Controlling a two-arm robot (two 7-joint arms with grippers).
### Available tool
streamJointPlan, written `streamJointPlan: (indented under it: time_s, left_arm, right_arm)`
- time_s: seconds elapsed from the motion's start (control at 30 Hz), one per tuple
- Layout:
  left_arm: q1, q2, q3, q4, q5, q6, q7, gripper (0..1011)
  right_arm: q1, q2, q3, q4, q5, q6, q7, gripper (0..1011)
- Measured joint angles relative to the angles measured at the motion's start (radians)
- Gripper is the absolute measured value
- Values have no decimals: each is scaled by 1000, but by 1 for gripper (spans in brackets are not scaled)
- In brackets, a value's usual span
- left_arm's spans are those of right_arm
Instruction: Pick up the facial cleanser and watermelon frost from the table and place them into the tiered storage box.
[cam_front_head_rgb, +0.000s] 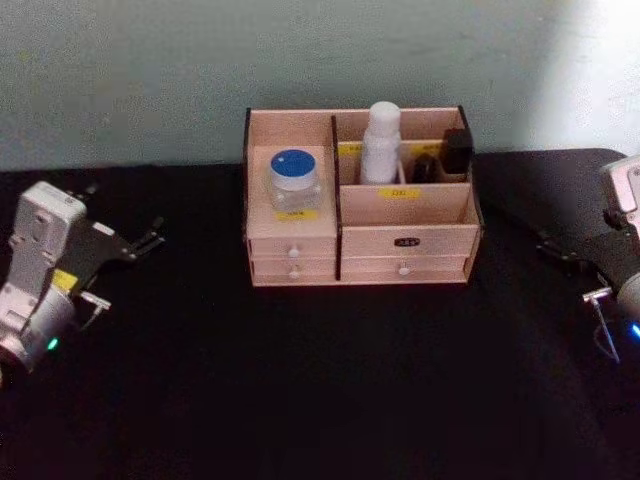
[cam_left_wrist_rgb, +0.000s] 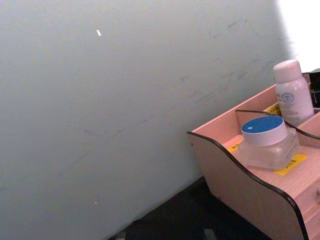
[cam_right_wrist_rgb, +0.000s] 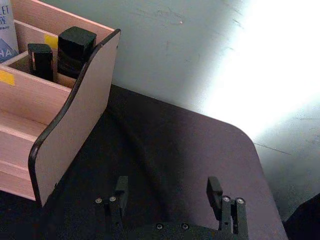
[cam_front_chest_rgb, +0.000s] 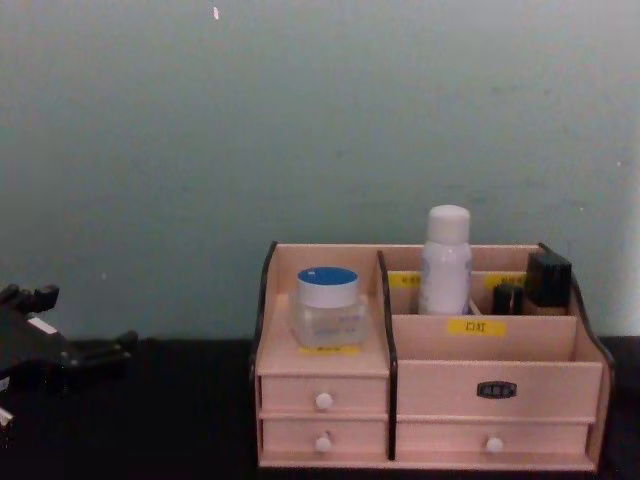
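Tiered storage box (cam_front_head_rgb: 405, 240) stood mid-tabletop (cam_front_head_rgb: 300, 400) against the wall. Watermelon frost (cam_front_head_rgb: 294, 181) sat on its left tier; facial cleanser (cam_front_head_rgb: 380, 143) upright behind. Left claw (cam_front_head_rgb: 150, 240) and right claw (cam_right_wrist_rgb: 170, 192), both open and empty, flanked it, well apart.

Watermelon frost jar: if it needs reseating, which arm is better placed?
Left, probably. The watermelon frost sits in the left section of the tiered storage box, and the left gripper rests on that side; the right gripper is past the box's other end.
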Motion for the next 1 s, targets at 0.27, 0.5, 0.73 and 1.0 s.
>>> streamJointPlan:
  time_s: [0.27, 0.5, 0.73, 1.0]
  left_arm:
    - [0, 0, 0, 0, 0, 0, 0, 1001]
    - [0, 0, 0, 0, 0, 0, 0, 1001]
    - [0, 0, 0, 0, 0, 0, 0, 1001]
    - [0, 0, 0, 0, 0, 0, 0, 1001]
  right_arm:
    - [0, 0, 0, 0, 0, 0, 0, 1002]
    - [0, 0, 0, 0, 0, 0, 0, 1002]
    - [0, 0, 0, 0, 0, 0, 0, 1002]
    - [0, 0, 0, 0, 0, 0, 0, 1002]
